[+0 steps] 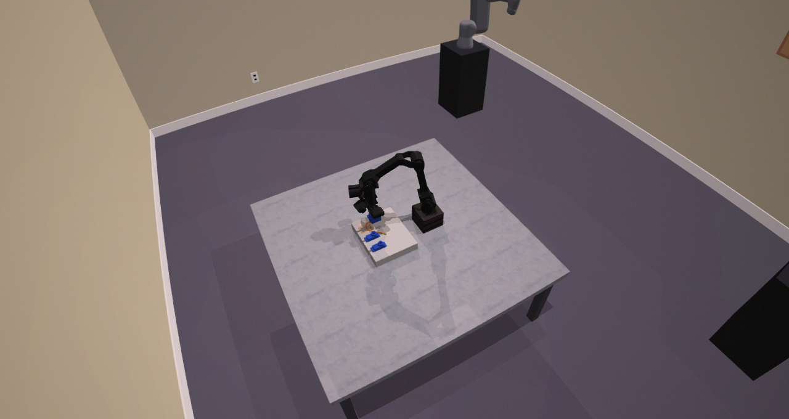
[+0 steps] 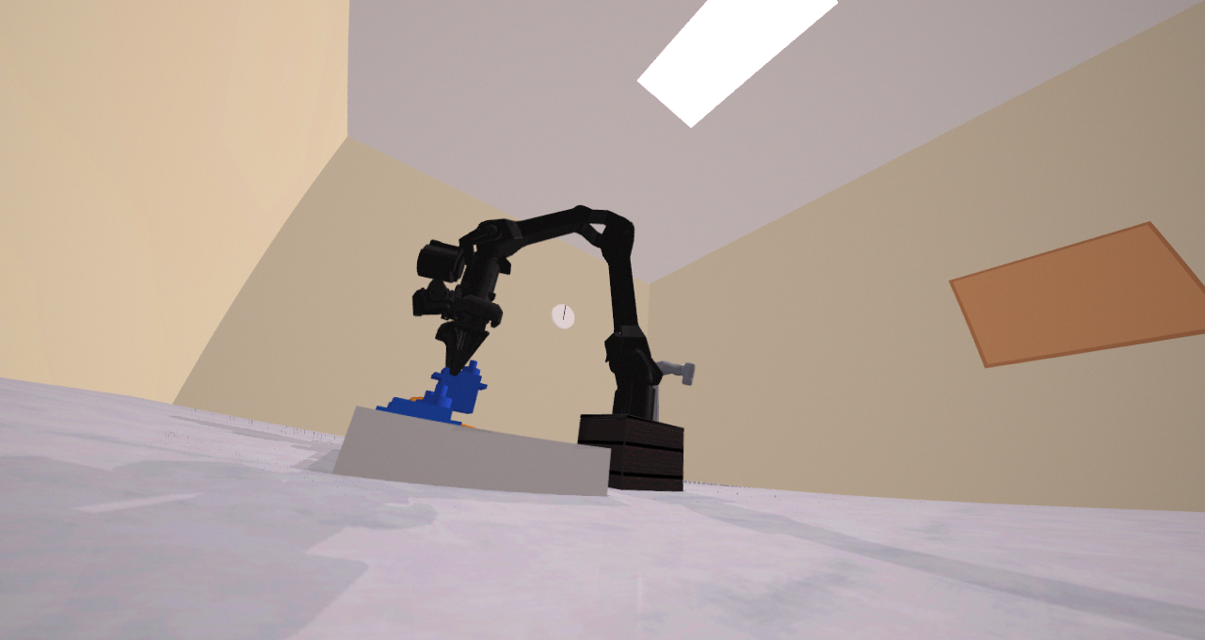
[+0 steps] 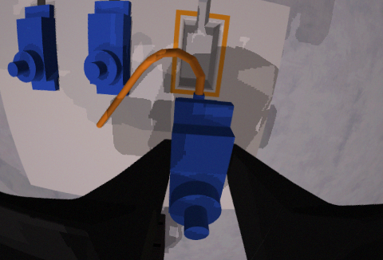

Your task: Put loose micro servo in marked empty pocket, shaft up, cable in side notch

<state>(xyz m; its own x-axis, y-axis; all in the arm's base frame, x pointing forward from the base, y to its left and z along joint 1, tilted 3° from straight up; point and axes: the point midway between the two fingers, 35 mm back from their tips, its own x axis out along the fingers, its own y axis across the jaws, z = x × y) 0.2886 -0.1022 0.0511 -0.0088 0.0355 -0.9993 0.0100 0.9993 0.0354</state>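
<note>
- Blue block-shaped micro servo (image 1: 374, 219) (image 2: 462, 390) (image 3: 201, 152), shaft up, hangs above the pale deck (image 1: 398, 239) (image 2: 480, 459) (image 3: 60, 148), outside its pocket.
- Black two-fingered gripper (image 1: 373, 214) (image 2: 457, 370) (image 3: 199, 148) has its jaws clenched on the servo's sides.
- Curved orange cable (image 3: 140, 68) arches past the orange-outlined rectangular pocket (image 3: 195, 62).
- Two blue seated servos (image 1: 378, 246) (image 3: 107, 33) stand beside that pocket.

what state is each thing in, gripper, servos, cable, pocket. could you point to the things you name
gripper (image 2: 456, 370) (image 3: 199, 148): shut on the loose servo
loose servo (image 2: 461, 390) (image 3: 201, 152): held above the deck, shaft up
two other servos (image 3: 108, 37): seated in the deck
cable (image 3: 148, 62): bent, outside the notch
pocket (image 3: 196, 68): empty, outlined in orange
deck (image 1: 398, 240) (image 2: 480, 459) (image 3: 52, 148): lying on the table
</note>
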